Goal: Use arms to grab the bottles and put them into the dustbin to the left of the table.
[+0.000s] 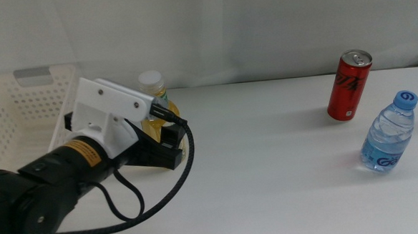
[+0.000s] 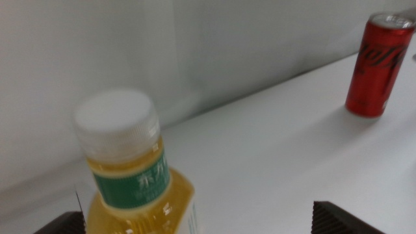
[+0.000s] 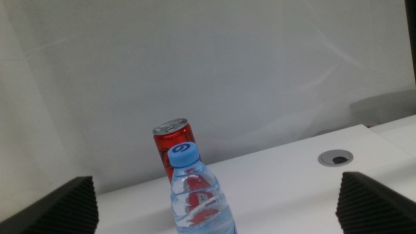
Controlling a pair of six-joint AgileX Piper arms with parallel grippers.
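Nothing binned yet, by the look of it: three drinks on the table [image 1: 269, 164], all upright, all three left to move.

At nine o'clock in the middle view, white basket [image 1: 22, 105] past the table's left end; what shows of its inside looks bare, though the left arm hides a small part of it. Just right of it, at about ten o'clock, yellow tea bottle [image 1: 154, 98], cap on, tea up to the neck. Left gripper [image 1: 160, 144] near its upper body, jaws spread wide, one tip right against the bottle and the other well off to the side in the left wrist view; no squeeze, judging from that gap. Likely step in hand: reaching for the first pick.

At two o'clock, red can [image 1: 349, 84], top unopened as far as can be made out. At three o'clock, just right of and nearer than the can, clear water bottle [image 1: 387, 133], blue cap on, seemingly full. Right gripper [image 3: 214, 224] out of the middle view, waiting on the near side of the water bottle, jaws wide apart, holding nothing.
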